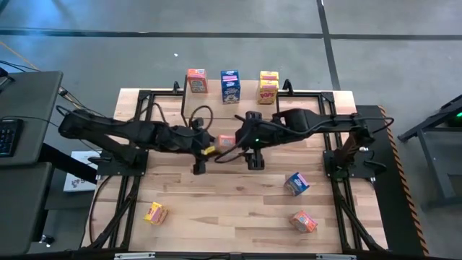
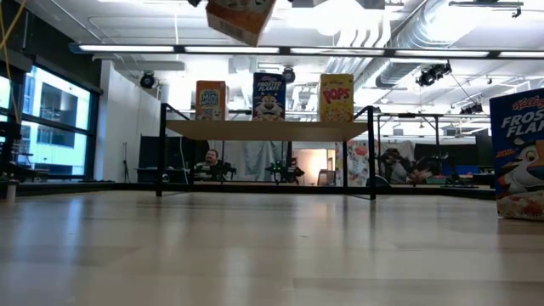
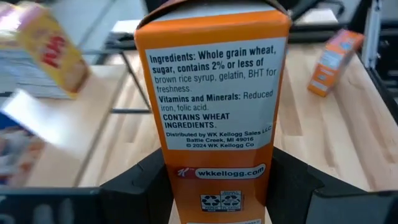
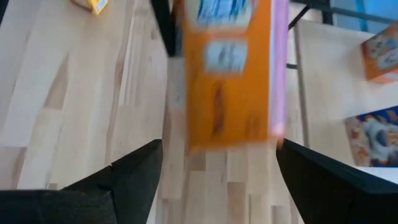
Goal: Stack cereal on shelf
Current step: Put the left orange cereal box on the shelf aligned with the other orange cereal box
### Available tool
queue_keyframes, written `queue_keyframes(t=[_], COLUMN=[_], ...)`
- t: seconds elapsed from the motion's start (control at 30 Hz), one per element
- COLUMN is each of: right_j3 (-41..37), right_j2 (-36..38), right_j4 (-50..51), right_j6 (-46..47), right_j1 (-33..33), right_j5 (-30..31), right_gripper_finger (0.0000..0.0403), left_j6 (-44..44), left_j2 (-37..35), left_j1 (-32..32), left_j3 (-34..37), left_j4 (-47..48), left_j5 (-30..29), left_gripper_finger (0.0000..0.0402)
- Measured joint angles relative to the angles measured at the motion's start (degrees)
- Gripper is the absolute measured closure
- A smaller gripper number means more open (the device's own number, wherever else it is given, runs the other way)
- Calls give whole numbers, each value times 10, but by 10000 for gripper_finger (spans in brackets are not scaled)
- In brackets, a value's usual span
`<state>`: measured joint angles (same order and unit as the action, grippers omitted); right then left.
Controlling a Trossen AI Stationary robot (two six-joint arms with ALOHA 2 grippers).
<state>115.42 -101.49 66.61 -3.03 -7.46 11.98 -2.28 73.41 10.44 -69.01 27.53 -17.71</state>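
Note:
An orange cereal box (image 1: 226,142) hangs in the air over the middle of the table, between my two grippers. My left gripper (image 1: 213,146) reaches in from the table's left and is shut on it. My right gripper (image 1: 242,141) comes from the right and is open, its fingers wide; the box (image 4: 227,74) stands just ahead of them, untouched. The low view shows the box (image 2: 240,17) at the top edge. The shelf (image 2: 268,129) stands at the far edge and carries an orange (image 1: 196,80), two blue (image 1: 230,85) and two yellow boxes (image 1: 268,87), upright on their bases. My left gripper (image 3: 217,171) pinches the orange box by its end with the recycling marks (image 3: 221,199), one finger (image 3: 146,180) on each broad face. It comes slanting down from the table's left. The box is lifted clear and sticks out ahead of the fingers toward my right gripper.
Three more boxes lie on the near half of the table: a yellow one (image 1: 154,212) near left, a blue one (image 1: 297,183) and an orange one (image 1: 304,221) near right. Black frame rails (image 1: 130,195) run along the table's sides.

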Motion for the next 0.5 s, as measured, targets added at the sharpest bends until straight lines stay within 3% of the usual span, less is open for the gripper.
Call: queue_keyframes(t=[0.3, 0.5], right_j3=[0, 0], right_j2=[60, 101], right_j4=[-5, 8], right_j6=[-6, -25], right_j1=[0, 0], right_j5=[22, 24], right_gripper_finger=[96, 96], left_j6=[26, 39], left_j2=[-60, -127], left_j1=[-1, -37], left_j3=[1, 95], left_j4=[30, -39], left_j5=[-72, -99], left_gripper_finger=[214, 214])
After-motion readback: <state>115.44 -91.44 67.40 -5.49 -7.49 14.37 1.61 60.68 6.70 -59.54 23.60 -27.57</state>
